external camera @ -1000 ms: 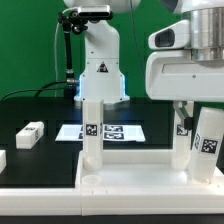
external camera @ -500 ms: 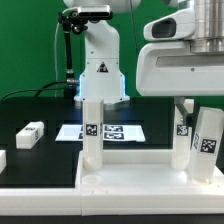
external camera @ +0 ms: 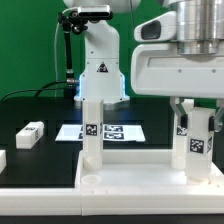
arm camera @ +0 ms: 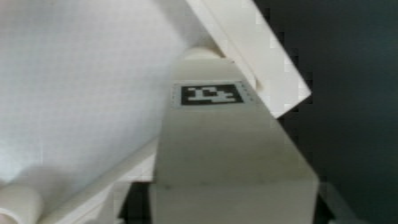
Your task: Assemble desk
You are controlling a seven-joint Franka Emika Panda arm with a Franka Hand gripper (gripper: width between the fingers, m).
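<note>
The white desk top (external camera: pixel 130 186) lies at the front of the table with its raised rim up. One square leg (external camera: pixel 92 130) stands upright in it on the exterior view's left. My gripper (external camera: pixel 198 118) has closed on a second tagged leg (external camera: pixel 199 150) on the exterior view's right, which now stands upright, with another tagged post (external camera: pixel 183 127) just behind it. In the wrist view the leg (arm camera: pixel 222 150) fills the gap in my gripper (arm camera: pixel 231 205), with a dark finger (arm camera: pixel 143 205) tight on each side, and the desk top (arm camera: pixel 89 90) lies beyond it.
A loose leg (external camera: pixel 30 134) lies on the black table at the exterior view's left, and another white part (external camera: pixel 3 160) shows at the edge. The marker board (external camera: pixel 118 131) lies flat behind the desk top. The white robot base (external camera: pixel 98 60) stands at the back.
My gripper has closed in on the right leg. That leg leaned to the right before and now stands straight.
</note>
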